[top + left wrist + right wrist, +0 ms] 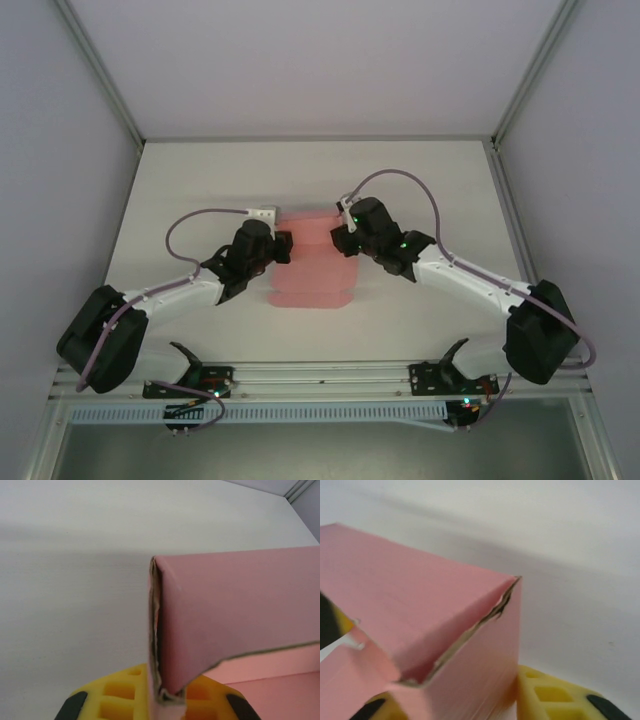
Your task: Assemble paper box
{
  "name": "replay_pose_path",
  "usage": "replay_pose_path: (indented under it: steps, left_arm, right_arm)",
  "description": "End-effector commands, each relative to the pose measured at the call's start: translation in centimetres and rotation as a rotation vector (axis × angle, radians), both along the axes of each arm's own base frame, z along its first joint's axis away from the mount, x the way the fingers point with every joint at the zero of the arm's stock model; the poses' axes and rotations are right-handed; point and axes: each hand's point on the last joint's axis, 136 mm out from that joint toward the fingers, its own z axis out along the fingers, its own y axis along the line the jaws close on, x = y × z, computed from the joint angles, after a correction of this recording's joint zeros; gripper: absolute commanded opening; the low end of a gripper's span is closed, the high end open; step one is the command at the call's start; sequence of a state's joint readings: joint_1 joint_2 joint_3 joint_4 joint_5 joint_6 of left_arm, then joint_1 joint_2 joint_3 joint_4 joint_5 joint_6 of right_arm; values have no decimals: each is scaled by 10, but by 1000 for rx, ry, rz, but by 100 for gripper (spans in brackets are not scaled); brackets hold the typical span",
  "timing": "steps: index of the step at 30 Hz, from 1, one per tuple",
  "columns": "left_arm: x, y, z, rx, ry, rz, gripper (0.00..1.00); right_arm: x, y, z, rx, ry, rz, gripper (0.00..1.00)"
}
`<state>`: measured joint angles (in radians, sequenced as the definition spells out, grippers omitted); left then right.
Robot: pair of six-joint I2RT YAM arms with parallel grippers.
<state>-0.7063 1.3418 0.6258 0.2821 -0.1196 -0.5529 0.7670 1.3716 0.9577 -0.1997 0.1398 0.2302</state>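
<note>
Step in hand, by my read: folding up the side walls. The paper box point(312, 272) is only part-formed and sits mid table point(200, 190), between the 2 arms. Its near part lies flat & open in the top view, w/ the far end raised where the grippers meet it.

Left gripper point(278, 248): on the box's left edge. In the left wrist view the yellow pads point(120, 700) are pressed together on a doubled-over card wall, which stands upright from between them, fold edge toward the camera. So it's pinching the card.

Right gripper point(345, 240): at the box's right far corner. In the right wrist view a folded corner sits betw the fingers. One yellow pad point(555, 695) is right against the card's side face, the other is mostly hidden behind pink. Pads look further apart than on the left. Can't tell if it's clamping or just straddling.

Next move prob needs one side held steady while the other pushes its wall square & tucks a tab. Thin card, so it could crease or slip w/ a hard pull
</note>
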Motion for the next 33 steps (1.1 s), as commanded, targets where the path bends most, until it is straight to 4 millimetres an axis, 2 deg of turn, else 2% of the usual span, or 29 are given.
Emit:
replay_pose_path:
  steps: [1, 5, 10, 15, 19, 21, 23, 26, 29, 32, 33]
  left_arm:
    - [6, -5, 17, -51, -10, 41, 0]
    - [10, 8, 7, 21, 42, 171, 0]
    - [12, 30, -10, 98, 139, 321, 0]
    - [8, 76, -32, 226, 250, 486, 0]
    - [-7, 121, -49, 348, 310, 625, 0]
    - [-16, 139, -52, 417, 329, 684, 0]
    - [-23, 148, -55, 450, 336, 705, 0]
    - [-23, 139, -59, 396, 338, 656, 0]
    - [-12, 103, -52, 290, 314, 500, 0]
    - [-2, 64, -34, 206, 246, 353, 0]
    - [1, 55, -27, 186, 228, 322, 0]
  right_arm:
    - [28, -39, -1, -127, -79, -290, 17]
    - [42, -77, -13, -337, -109, -492, 5]
    - [48, -110, -14, -618, -169, -611, 0]
    - [48, -149, 2, -835, -250, -704, 0]
    - [44, -179, 17, -922, -298, -782, 0]
    - [41, -190, 24, -957, -315, -823, 0]
    - [39, -194, 27, -970, -331, -843, 0]
    - [40, -194, 27, -948, -340, -860, 0]
    - [45, -181, 15, -877, -306, -820, 0]
    - [52, -146, -12, -649, -232, -679, 2]
    - [53, -130, -21, -549, -205, -617, 7]
